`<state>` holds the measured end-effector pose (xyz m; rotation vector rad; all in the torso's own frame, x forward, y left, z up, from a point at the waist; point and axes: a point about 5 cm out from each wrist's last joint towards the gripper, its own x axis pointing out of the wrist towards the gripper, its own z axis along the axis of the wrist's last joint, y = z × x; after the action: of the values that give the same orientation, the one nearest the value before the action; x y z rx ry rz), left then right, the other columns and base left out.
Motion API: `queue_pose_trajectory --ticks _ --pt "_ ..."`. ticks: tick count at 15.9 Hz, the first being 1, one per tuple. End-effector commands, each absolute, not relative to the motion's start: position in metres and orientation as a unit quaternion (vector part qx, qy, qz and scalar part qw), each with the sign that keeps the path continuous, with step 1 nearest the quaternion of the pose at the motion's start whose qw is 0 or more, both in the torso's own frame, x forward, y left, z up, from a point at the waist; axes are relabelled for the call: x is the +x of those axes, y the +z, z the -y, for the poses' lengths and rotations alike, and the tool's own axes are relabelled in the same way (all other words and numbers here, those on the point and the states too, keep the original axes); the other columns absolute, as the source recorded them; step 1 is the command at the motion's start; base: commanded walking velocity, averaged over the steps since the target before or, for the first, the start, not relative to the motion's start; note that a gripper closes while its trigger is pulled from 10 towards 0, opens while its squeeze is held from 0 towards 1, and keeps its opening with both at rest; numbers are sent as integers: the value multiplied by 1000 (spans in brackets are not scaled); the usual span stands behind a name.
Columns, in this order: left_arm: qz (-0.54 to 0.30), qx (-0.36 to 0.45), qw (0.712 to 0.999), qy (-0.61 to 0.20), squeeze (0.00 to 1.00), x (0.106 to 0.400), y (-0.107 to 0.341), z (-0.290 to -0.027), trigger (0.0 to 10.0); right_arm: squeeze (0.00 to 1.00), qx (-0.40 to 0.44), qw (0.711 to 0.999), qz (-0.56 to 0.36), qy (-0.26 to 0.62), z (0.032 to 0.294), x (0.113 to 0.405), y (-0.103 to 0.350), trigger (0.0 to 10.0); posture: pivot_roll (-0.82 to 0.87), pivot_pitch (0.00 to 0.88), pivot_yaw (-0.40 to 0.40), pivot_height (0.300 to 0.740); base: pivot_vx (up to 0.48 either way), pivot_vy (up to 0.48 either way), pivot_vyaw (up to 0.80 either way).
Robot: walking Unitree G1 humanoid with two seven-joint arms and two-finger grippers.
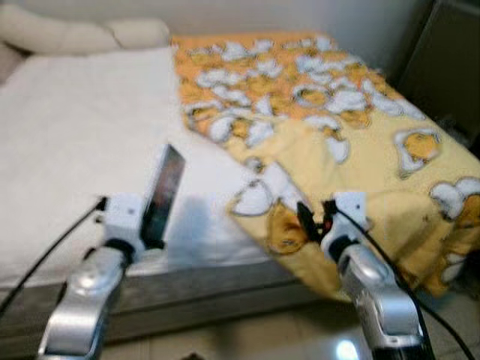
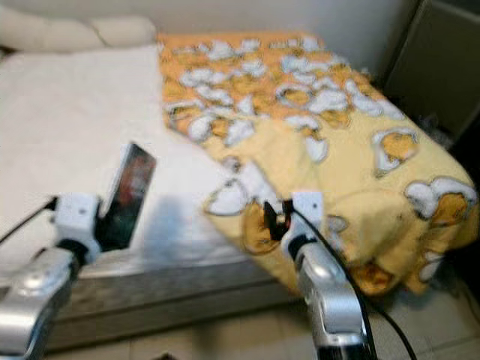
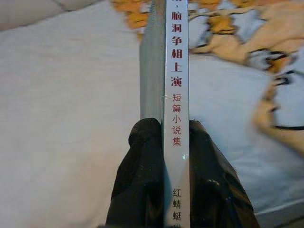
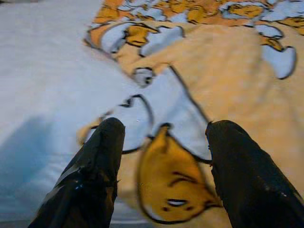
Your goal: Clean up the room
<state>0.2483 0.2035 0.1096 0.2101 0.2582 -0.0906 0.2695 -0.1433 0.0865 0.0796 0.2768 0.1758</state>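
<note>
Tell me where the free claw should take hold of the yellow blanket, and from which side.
Probably the blanket's near folded corner, where it bunches at the mattress edge. The right claw hovers open just above that fold, so come straight down from the foot side and pinch the raised edge. The left claw is busy, shut on the book.

Two cream pillows [image 1: 75,31] are lying at the bed's head edge; a dark cabinet [image 1: 442,67] is standing beside the bed's far corner.

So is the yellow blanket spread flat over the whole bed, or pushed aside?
Pushed aside. The yellow blanket lies bunched on the bed's right half, its edge hanging over the foot; the white sheet is bare.
</note>
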Motion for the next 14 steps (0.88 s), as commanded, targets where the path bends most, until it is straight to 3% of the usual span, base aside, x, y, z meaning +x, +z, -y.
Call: queue_pose_trajectory --ticks 1,14 --pt "-102 105 987 -66 0 253 120 -193 10000 0 33 988 -130 74 152 270 88 10000 38 0 21 740 0 469 0" --pt "-102 111 986 -75 0 255 122 -190 10000 0 26 987 -129 96 147 270 88 10000 52 0 24 740 0 468 0"
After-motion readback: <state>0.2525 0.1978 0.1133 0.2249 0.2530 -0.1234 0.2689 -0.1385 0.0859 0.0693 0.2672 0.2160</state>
